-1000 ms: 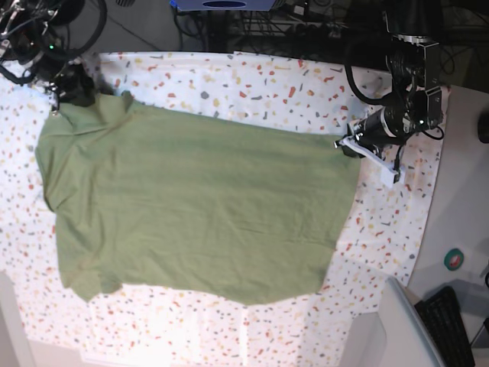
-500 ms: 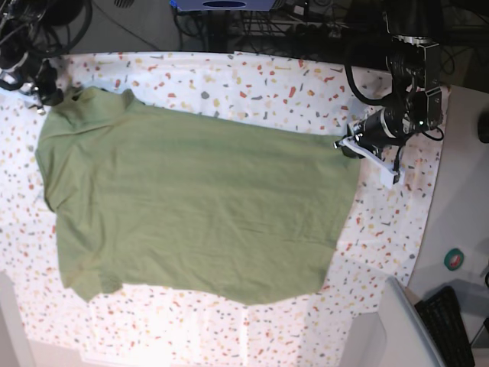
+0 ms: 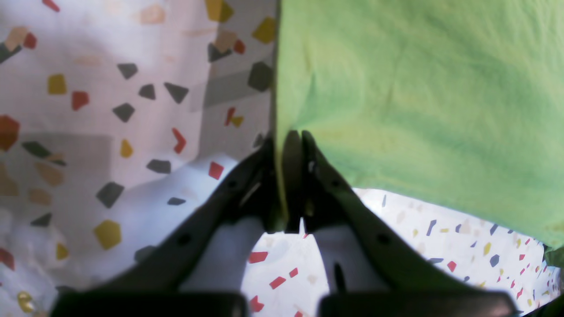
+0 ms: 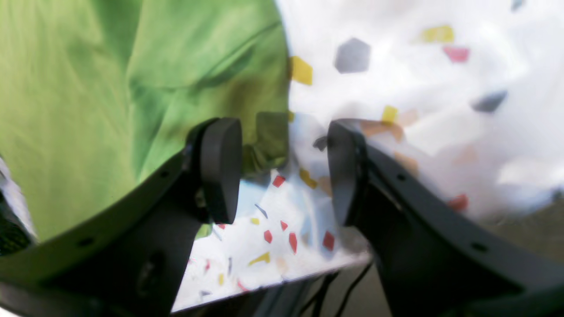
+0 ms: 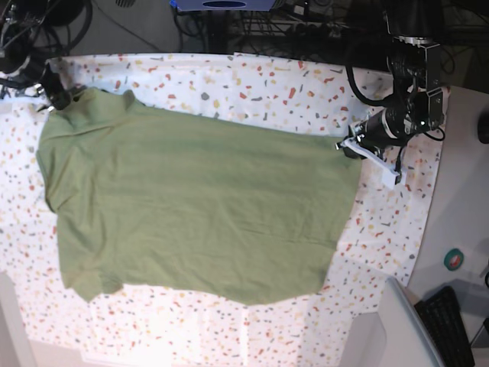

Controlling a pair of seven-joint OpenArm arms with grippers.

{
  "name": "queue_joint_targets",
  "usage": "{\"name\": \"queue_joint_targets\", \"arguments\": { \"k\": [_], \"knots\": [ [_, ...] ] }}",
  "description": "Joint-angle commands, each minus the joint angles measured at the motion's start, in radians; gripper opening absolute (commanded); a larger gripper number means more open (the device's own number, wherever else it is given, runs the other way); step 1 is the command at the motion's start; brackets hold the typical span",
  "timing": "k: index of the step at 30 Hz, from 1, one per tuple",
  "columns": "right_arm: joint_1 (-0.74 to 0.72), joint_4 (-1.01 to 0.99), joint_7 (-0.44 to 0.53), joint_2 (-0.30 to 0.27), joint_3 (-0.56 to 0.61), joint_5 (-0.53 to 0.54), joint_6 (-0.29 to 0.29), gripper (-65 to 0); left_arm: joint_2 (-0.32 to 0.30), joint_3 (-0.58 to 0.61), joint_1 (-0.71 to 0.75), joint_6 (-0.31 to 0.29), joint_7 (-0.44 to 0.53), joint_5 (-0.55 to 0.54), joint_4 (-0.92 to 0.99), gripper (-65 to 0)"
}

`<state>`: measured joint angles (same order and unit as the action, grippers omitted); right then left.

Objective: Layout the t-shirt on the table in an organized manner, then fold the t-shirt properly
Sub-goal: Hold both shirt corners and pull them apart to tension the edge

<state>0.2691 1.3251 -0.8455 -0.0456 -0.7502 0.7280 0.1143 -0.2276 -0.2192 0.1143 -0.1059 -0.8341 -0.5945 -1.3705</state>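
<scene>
Olive-green t-shirt (image 5: 195, 206) spread nearly flat on speckled surface (image 5: 267, 84), wrinkly, filling centre; far-left sleeve edge slightly rumpled, near-left corner curled. Left gripper (image 3: 288, 149) low at shirt's far-right corner, fingers (image 3: 308, 163) clenched on t-shirt hem, thin fabric edge pinched between them. Right gripper (image 4: 282, 171) at far-left corner by sleeve, fingers (image 4: 220, 167) released, spread wide, shirt edge just beyond them, not gripped.
</scene>
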Motion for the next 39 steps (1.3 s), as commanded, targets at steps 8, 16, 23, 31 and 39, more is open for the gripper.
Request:
{"name": "queue_joint_targets", "arguments": {
  "k": [8,16,23,31,39],
  "knots": [
    [-0.017,-0.009,-0.024,0.014,0.019,0.005,0.017,-34.5,-0.011,-0.004,-0.008,-0.007,0.012,-0.008,-0.014,-65.0],
    [-0.017,-0.005,-0.033,0.016,0.019,0.005,0.104,-47.1,-0.011,-0.006,-0.006,-0.007,0.011,-0.008,-0.014,-65.0],
    [-0.038,0.040,-0.064,0.033,0.011,0.005,0.106,-45.5,-0.011,-0.006,-0.005,-0.007,0.011,-0.008,-0.017,-65.0],
    [-0.044,0.031,-0.062,0.036,-0.053,0.005,0.106,-65.0,-0.011,-0.007,-0.003,-0.007,0.011,-0.008,-0.020,-65.0],
    [-0.037,0.153,-0.134,0.029,-0.099,0.002,0.104,-65.0,-0.040,0.004,0.015,-0.005,0.009,-0.008,-0.108,-65.0]
  ]
}}
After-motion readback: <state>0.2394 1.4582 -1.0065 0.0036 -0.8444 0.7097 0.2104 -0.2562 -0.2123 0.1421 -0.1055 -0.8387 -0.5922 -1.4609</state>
